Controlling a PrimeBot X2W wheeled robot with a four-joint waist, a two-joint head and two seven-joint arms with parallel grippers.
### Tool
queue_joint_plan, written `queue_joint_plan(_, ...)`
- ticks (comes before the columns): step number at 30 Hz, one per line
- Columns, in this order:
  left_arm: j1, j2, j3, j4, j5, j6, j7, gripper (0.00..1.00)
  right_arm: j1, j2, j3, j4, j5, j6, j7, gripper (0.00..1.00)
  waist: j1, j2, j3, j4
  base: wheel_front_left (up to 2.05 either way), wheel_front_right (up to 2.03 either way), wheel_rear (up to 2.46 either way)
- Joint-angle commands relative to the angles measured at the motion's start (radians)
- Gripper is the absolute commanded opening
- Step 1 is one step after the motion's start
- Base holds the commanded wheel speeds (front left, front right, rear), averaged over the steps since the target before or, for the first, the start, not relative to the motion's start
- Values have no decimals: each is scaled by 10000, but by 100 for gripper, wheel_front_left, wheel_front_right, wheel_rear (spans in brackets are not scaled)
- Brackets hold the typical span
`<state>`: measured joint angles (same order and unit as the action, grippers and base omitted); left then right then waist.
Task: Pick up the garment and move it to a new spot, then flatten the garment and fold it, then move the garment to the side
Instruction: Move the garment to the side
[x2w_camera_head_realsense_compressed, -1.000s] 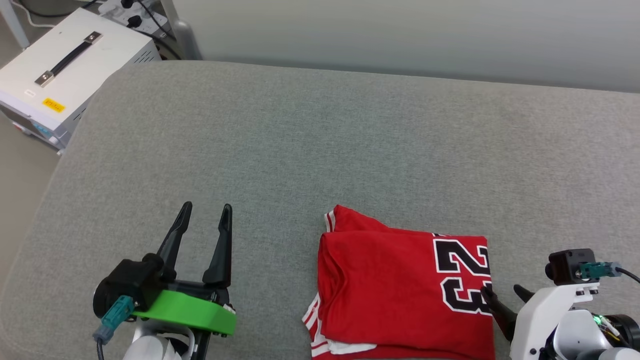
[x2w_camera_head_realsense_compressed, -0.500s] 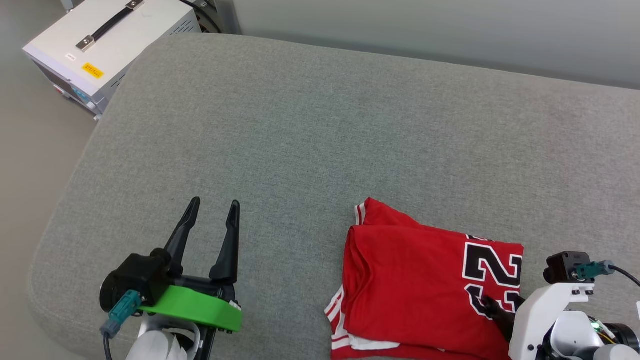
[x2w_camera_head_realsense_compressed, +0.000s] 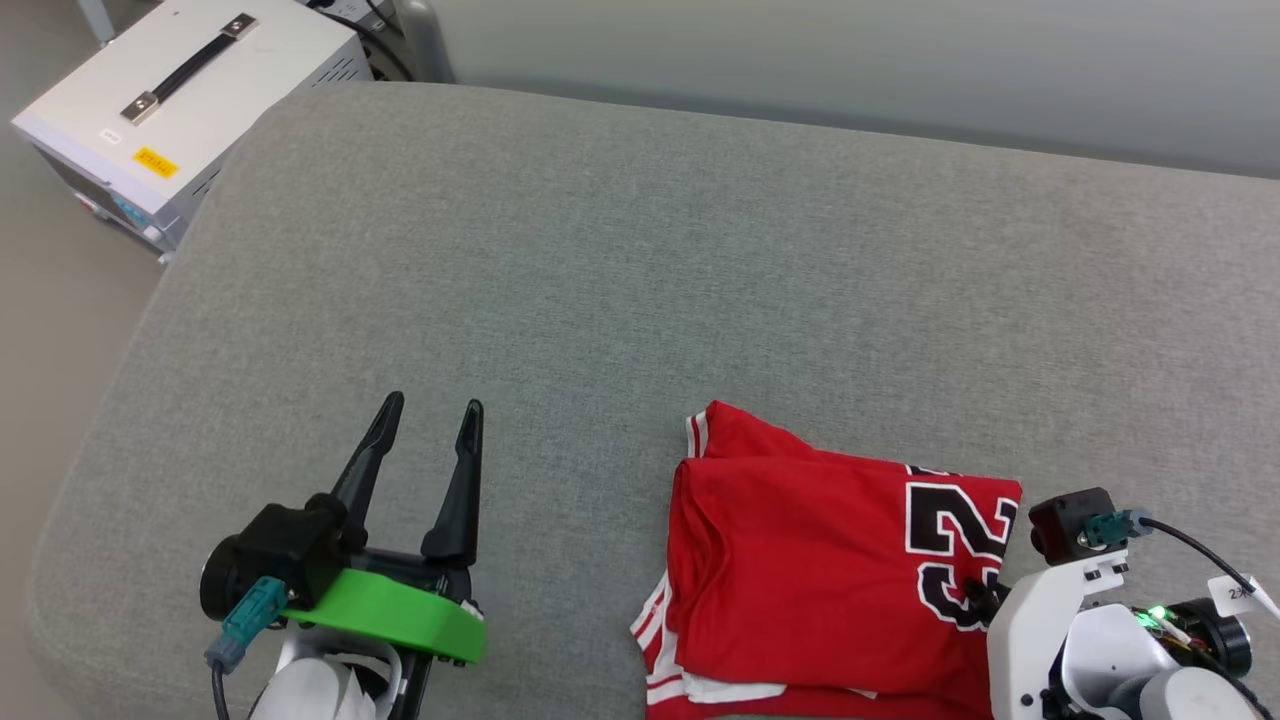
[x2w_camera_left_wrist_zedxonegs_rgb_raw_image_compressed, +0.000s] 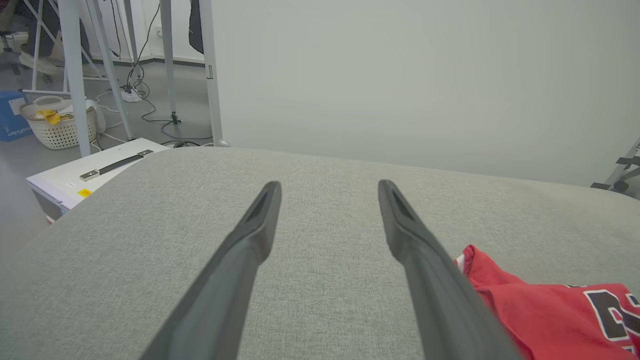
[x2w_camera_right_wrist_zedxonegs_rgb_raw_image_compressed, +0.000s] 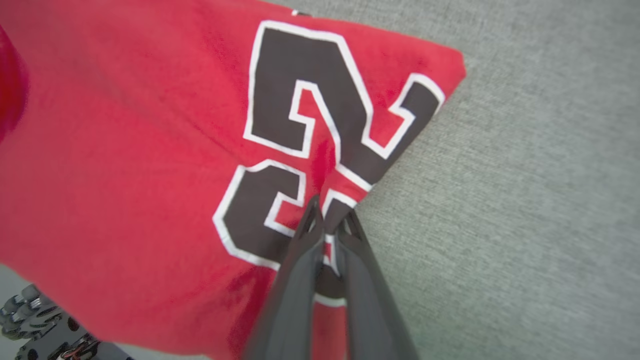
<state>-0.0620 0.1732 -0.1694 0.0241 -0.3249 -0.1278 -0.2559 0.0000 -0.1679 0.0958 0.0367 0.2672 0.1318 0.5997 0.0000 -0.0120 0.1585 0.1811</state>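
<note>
Since a second ago, on the grey cushion (x2w_camera_head_realsense_compressed: 600, 250), the folded red garment (x2w_camera_head_realsense_compressed: 800, 570) lying near its front edge gets its printed side pinched by the right gripper (x2w_camera_right_wrist_zedxonegs_rgb_raw_image_compressed: 330, 216), formerly spread; left gripper (x2w_camera_head_realsense_compressed: 432, 405) hovers spread, well apart

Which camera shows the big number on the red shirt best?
The right wrist view: the number is close up and large. The head view has it small at the shirt's right edge; the left wrist view catches a cut-off corner.
</note>
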Motion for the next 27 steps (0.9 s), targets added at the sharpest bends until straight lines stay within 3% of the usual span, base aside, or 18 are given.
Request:
queue_joint_plan(1,-30,26,-24,-7,144,-29,-59,100,-71,-297,59,-151,-197,-11,-97,0,0,120,-197,-379,0,0,0)
queue_joint_plan(8,34,24,-289,-118,216,-29,-59,100,-355,-1799,647,-1195,-843,-11,12,0,0,120,-388,-1517,0,0,0)
queue_joint_plan(17,-474,50,-856,-618,651,-29,-59,100,-1316,-4338,1116,-2059,-1170,-11,370,0,0,120,147,-3187,0,0,0)
queue_joint_plan(22,-999,252,-1151,-993,805,-29,-59,100,-1894,-5422,1126,-1822,-1120,-11,148,0,0,120,1032,-3940,0,0,0)
queue_joint_plan(27,-1568,700,-1397,-1271,887,-29,-59,100,-2547,-6105,1089,-899,-1345,-11,-615,0,0,120,2089,-4443,0,0,0)
